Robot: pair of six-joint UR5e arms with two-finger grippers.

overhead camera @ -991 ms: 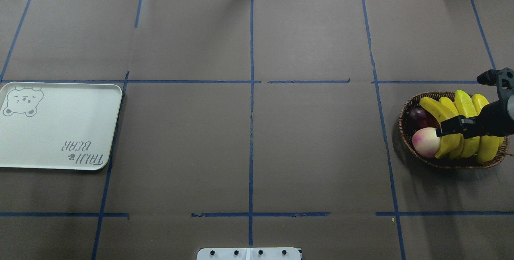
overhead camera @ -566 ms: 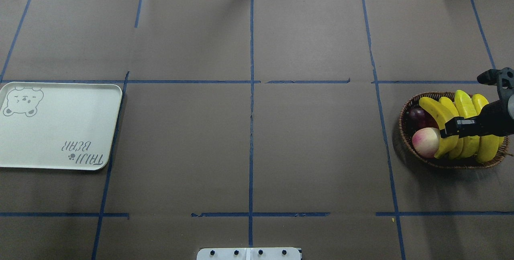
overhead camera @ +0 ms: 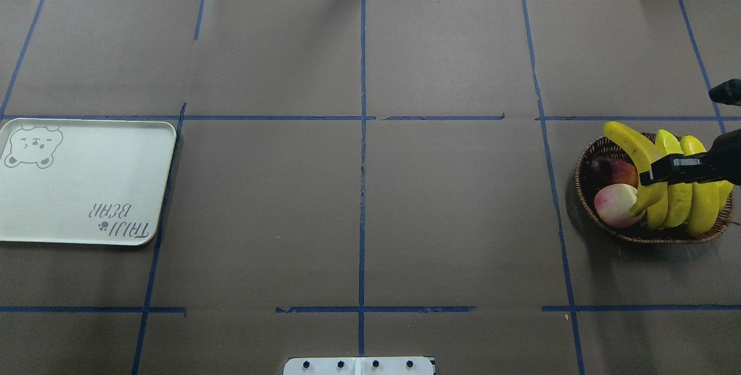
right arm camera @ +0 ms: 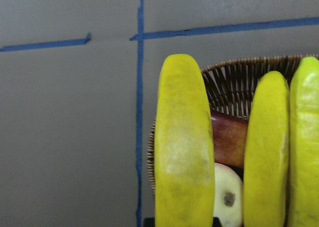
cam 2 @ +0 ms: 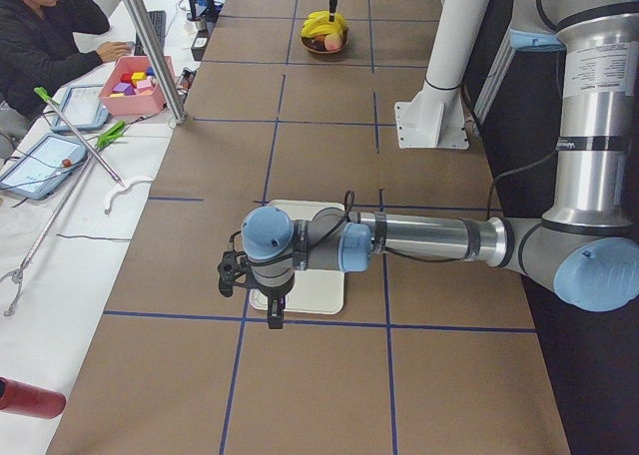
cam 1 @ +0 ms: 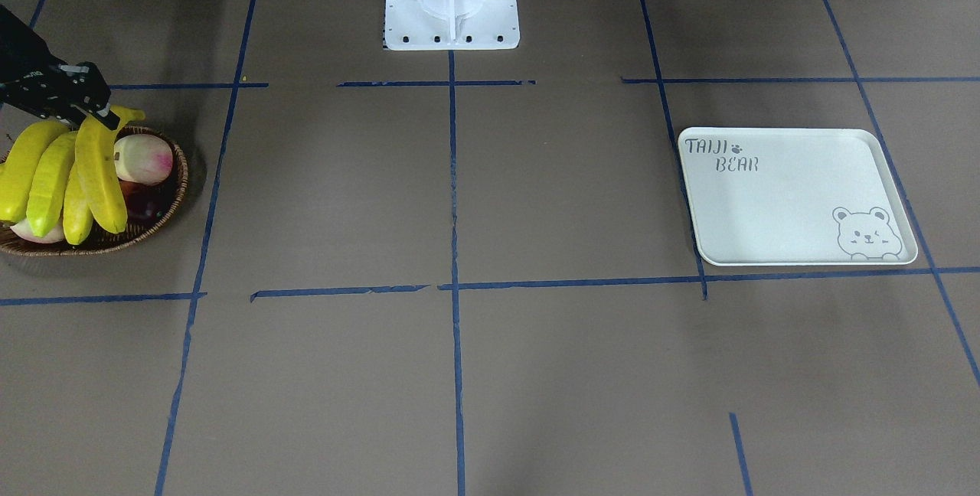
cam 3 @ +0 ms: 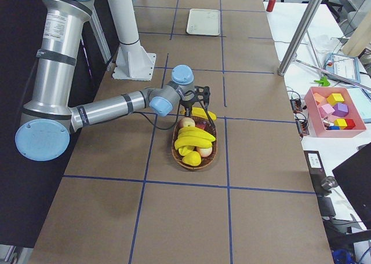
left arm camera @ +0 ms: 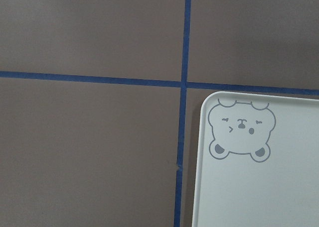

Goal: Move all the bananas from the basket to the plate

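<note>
Long, curved, glossy banana (overhead camera: pixel 631 142) of deeper yellow, tilted above the brown wicker basket (overhead camera: pixel 582 192), pinched past its middle between the fingers of the right gripper (overhead camera: pixel 653 171). Three paler bananas (overhead camera: pixel 683 204) lying inside beside a pink peach (overhead camera: pixel 613 204). White bear-printed plate (overhead camera: pixel 87 190) well apart. Left gripper (cam 2: pixel 272 305) by the plate's edge; fingers impossible to judge.

Opposing downward views, basket (overhead camera: pixel 648 237) in both

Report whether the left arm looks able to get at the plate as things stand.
Probably yes. The left pincer hangs just beside the plate, and the left wrist view looks straight down on one of its corners. Nothing shows between them, and the right arm is busy at the far end of the table.
</note>
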